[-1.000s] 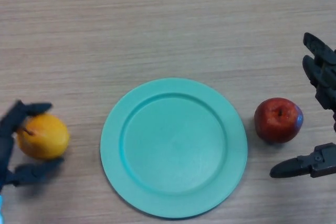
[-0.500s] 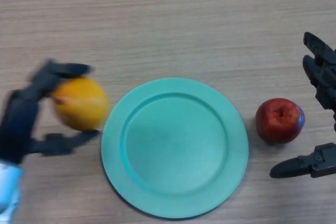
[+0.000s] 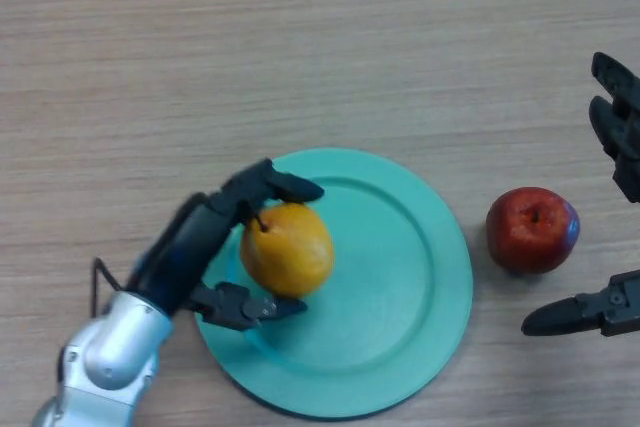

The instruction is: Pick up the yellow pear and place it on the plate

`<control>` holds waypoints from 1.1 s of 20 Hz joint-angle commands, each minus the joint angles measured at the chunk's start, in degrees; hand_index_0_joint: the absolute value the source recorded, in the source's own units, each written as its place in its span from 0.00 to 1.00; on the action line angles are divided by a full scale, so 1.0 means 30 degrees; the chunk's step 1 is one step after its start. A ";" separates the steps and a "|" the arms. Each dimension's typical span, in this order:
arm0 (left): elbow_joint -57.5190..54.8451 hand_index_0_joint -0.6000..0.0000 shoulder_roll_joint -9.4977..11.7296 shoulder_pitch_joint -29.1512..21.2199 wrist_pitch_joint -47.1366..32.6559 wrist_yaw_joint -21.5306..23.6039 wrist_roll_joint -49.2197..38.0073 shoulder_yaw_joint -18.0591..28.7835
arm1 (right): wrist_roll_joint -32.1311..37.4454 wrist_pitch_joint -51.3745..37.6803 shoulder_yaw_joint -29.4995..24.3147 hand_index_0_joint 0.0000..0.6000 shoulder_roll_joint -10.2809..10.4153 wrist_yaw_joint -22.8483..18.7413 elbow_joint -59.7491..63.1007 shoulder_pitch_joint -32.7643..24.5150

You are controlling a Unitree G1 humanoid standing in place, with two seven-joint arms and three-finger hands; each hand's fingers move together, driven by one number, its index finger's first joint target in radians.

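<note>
Pear (image 3: 287, 248), yellow with its stem pointing up-left, sits over the left part of the teal plate (image 3: 400, 277), gripped in my left hand (image 3: 205, 237); my fingers curl over its top and my thumb presses in from below. I cannot tell whether it rests on the plate. The plate lies near the desk's (image 3: 320, 47) front edge. Just beside its right rim sits a red apple (image 3: 532, 228). My right hand (image 3: 610, 307) hovers at the desk's right edge, fingers spread apart, holding nothing.
</note>
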 commanded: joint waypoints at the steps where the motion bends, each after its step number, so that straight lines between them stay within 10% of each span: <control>1: -0.0407 0.00 -0.0080 -0.1249 -0.1496 0.1243 -0.0266 0.0478 | 0.0881 -0.1927 -0.1312 0.00 -0.0284 -0.0234 -0.1104 -0.0270; 6: 0.0130 0.00 -0.0233 -0.2051 0.0202 0.2420 -0.2805 -0.0406 | 0.1174 -0.1915 -0.1526 0.00 -0.0229 -0.0234 -0.1161 -0.0114; 22: 0.2833 0.00 -0.0237 -0.2734 -0.0632 0.4532 0.2076 -0.0956 | 0.0997 -0.2411 -0.1694 0.00 -0.0349 -0.0410 -0.0544 -0.0328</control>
